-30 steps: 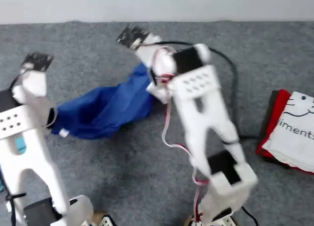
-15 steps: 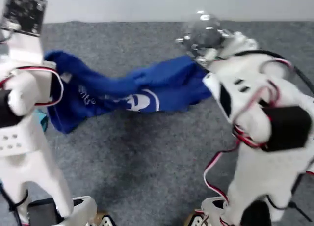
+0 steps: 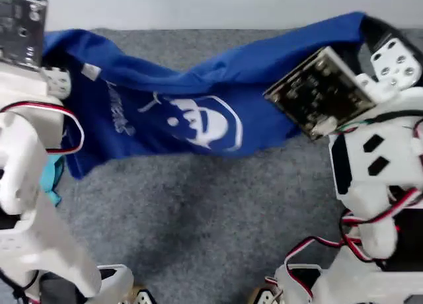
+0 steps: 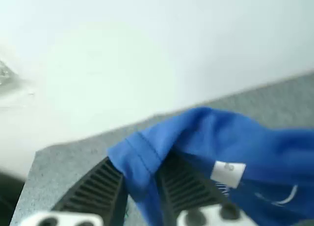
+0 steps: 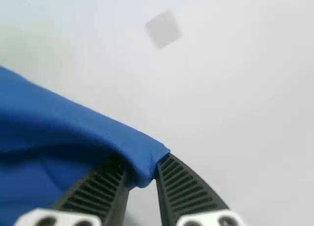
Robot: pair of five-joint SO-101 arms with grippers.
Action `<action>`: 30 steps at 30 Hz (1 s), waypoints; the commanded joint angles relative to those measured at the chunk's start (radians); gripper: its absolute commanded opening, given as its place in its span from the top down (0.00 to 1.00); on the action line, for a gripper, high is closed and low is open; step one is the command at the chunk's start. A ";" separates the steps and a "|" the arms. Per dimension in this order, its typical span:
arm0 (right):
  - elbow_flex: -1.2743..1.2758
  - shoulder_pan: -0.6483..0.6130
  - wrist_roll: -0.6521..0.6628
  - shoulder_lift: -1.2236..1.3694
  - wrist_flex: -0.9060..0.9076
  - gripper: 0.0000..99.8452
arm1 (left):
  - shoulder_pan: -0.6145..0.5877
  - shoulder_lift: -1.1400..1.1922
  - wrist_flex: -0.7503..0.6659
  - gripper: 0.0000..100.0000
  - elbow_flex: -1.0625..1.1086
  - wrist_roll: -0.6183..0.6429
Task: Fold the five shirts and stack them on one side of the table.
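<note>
A blue shirt (image 3: 192,112) with a white print hangs stretched in the air between my two arms, above the grey table (image 3: 198,218). My left gripper (image 4: 140,179) is shut on one corner of the blue shirt (image 4: 235,147), by its white label. My right gripper (image 5: 142,174) is shut on the opposite edge of the blue shirt (image 5: 54,132), held high toward the wall. In the high view the left arm (image 3: 26,152) stands at the left and the right arm (image 3: 377,165) at the right, both raised.
The grey carpeted table top spreads below the hanging shirt. A pale wall (image 3: 198,6) runs behind the table's far edge. A small teal item (image 3: 51,178) shows beside the left arm.
Both arms have risen and spread apart, lifting the blue shirt off the table and pulling it wide so its white print shows. The stack at the right edge has gone out of sight behind the right arm.
</note>
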 commanded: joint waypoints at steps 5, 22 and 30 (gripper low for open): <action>-0.046 0.039 0.106 0.033 -0.246 0.99 | 0.002 -0.023 0.034 0.98 0.085 -0.057; -0.046 0.166 0.130 -0.024 -0.266 0.99 | -0.023 -0.144 0.031 0.99 0.044 -0.209; -0.046 0.246 0.129 -0.165 -0.151 0.99 | -0.025 -0.302 0.032 0.99 0.045 -0.209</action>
